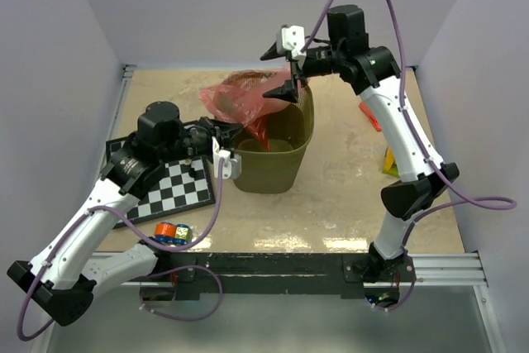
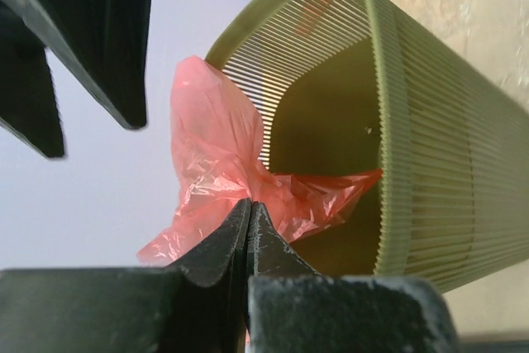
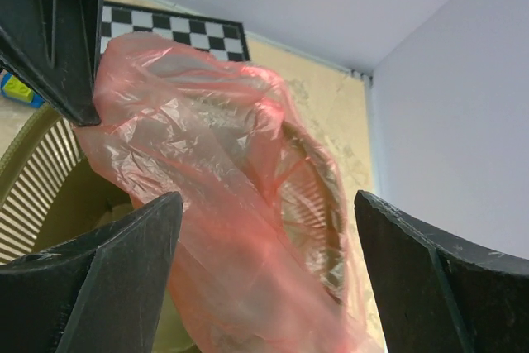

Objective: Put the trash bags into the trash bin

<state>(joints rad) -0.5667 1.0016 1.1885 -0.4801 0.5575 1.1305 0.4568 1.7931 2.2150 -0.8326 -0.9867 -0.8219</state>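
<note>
The trash bag (image 1: 234,98) is pinched by the left claw (image 2: 248,207) just beside the rim of the trash bin (image 1: 266,173). The right claw (image 3: 266,200) is spread around it. Most film is held above the opening, so the tucking-in is judged unfinished.

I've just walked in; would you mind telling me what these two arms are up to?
The left hand is shut on a crinkly red-pink trash bag and holds it at the far-left rim of the olive-green trash bin. The right hand is open, with a finger on either side of the bag's loose film, not gripping it. The bag sits bunched over the bin's opening and has not yet been dropped inside.
</note>
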